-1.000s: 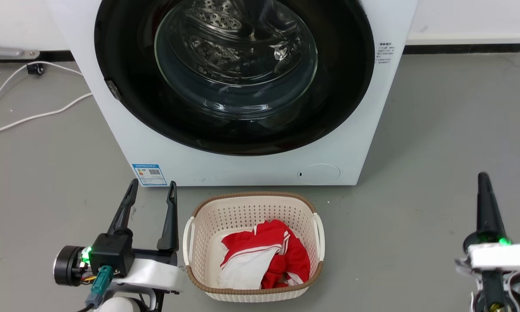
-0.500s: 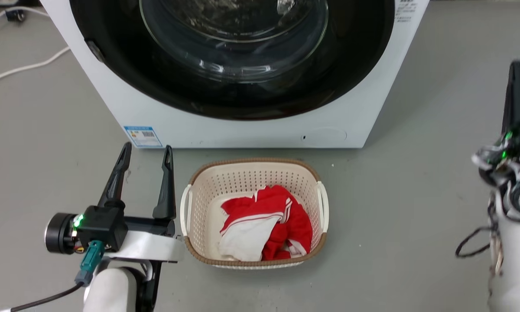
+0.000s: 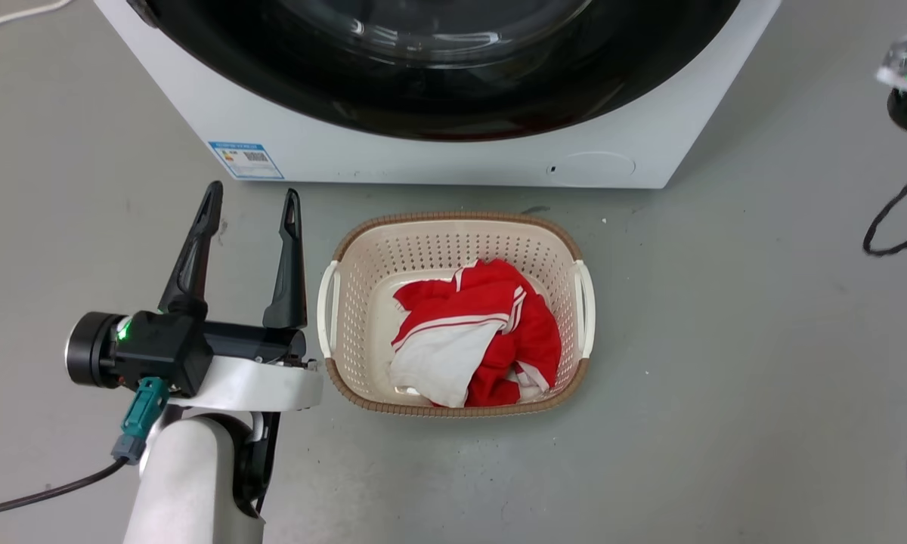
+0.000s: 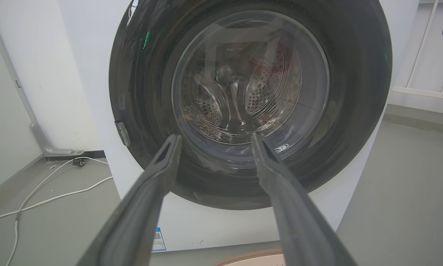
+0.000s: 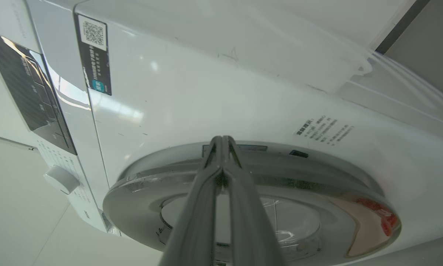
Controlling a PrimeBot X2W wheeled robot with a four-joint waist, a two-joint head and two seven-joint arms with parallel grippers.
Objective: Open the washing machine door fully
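Plainly, the washing machine door (image 4: 354, 111) is shut, lying flush in the front of the washing machine (image 3: 423, 162).

The left gripper (image 3: 253, 193) hovers low in front of the machine with its two fingers spread apart and nothing between them. It points at the lower glass and is well clear of it. The right gripper (image 5: 221, 138) has its fingertips pressed together, holding nothing. It is aimed at the door's edge, just short of a pale rectangular recess (image 5: 240, 148) in the rim.

I judge the door to be stiff and fairly heavy. Its glossy black rim would be slippery, and its bulging glass should not be knocked. It will likely resist at the latch and then swing freely. A small grey fitting (image 4: 123, 133) on the rim may be the hinge, though I cannot be sure. If so, the hold belongs at the opposite edge, hooking behind the rim or into that recess, not pinching the glass.

As for writing, a blue sticker (image 3: 246, 160) sits at the machine's lower front corner. A dark label with a QR code (image 5: 95, 55) is near the control panel (image 5: 33, 96), and a block of small characters (image 5: 323, 131) is printed beside the door. None of it is legible, and no brand can be read.
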